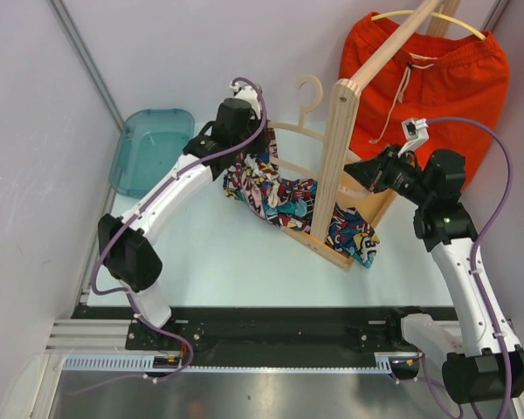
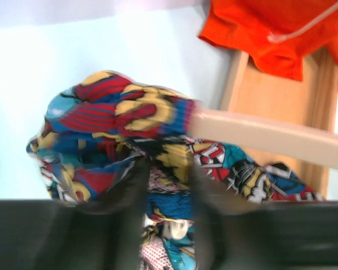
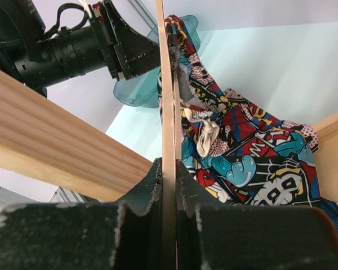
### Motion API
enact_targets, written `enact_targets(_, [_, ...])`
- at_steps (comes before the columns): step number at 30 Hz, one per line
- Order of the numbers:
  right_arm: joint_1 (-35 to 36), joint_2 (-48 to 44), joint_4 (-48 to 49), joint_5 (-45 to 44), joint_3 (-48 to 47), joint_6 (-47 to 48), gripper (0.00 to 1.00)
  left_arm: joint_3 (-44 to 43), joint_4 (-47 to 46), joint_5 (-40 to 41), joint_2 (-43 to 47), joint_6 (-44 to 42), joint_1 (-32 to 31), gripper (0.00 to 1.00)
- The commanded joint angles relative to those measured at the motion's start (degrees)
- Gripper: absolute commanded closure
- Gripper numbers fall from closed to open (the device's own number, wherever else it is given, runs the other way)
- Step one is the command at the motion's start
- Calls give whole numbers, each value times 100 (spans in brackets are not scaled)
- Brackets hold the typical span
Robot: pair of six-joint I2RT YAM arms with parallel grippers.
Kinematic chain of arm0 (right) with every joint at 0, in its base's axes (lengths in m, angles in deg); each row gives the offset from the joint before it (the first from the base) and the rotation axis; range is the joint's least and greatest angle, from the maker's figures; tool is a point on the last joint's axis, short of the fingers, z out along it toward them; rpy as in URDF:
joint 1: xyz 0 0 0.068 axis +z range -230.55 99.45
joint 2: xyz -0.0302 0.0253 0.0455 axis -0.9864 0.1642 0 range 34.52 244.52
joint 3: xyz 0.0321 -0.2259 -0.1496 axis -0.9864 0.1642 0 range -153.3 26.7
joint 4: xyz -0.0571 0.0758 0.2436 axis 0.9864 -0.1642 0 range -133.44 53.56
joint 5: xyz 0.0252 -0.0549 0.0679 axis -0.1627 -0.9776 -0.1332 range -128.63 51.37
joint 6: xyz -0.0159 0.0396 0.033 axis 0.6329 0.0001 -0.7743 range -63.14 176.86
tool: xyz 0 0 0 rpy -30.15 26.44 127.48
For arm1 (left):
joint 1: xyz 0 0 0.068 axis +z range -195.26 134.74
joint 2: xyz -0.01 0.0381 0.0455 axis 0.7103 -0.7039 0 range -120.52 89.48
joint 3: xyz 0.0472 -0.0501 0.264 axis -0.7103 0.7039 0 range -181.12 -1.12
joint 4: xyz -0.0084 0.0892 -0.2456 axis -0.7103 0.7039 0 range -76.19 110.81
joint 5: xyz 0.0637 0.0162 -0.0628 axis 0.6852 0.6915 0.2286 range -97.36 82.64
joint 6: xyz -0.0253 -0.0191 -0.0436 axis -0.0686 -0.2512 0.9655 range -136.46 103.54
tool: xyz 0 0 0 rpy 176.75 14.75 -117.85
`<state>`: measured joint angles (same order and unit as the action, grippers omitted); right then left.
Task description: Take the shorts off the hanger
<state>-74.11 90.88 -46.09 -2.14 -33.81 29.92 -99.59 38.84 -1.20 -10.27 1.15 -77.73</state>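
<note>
Across the pale surface [image 1: 227, 262] the wooden rack [image 1: 336, 157] is the biggest hazard: the work goes on right against its upright, so a hard sideways pull could, I judge, drag or tip it. The orange shorts [image 1: 454, 78] hanging from its rod at the far right would go with it; that pair is untouched but close to the right arm. Next in size, the comic-print shorts [image 1: 275, 196] lie bunched over the wooden hanger [image 3: 167, 112] beside the rack's foot. One end spills by the rack's low rail on the near side, and that loose cloth may snag there as the pair is drawn off. From the right wrist the hanger shows edge-on as a thin strip, and the right claw [image 3: 168, 166] is clamped tight on that strip; so narrow a hold could let the hanger twist or slide if the cloth resists. The left claw [image 2: 168, 169] sits at the bundled cloth with its fingers apart and fabric between them, but the view is blurred and I cannot tell whether it has bitten. A shallow pinch on one fold would likely slip free and leave the pair on the bar. Smallest, the white drawstring [image 3: 205, 135] dangles in a knot just beside the hanger and could loop round its end
</note>
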Motion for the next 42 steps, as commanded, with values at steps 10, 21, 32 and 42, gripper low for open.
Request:
enact_targets(10, [-897, -748, -573, -72, -84, 40, 100, -322, 63, 790, 209, -267, 56, 100])
enact_targets(21, [-1979, -1259, -1364, -1012, -224, -83, 100, 1188, -236, 835, 1324, 427, 373, 100])
enact_targets(32, [-2744, -890, -935, -1153, -988, -461, 100, 2789, -543, -289, 2397, 1016, 417, 100])
enact_targets(42, [-3184, -108, 867, -398, -1568, -1015, 100, 3932, -693, -738, 3689, 1105, 417, 100])
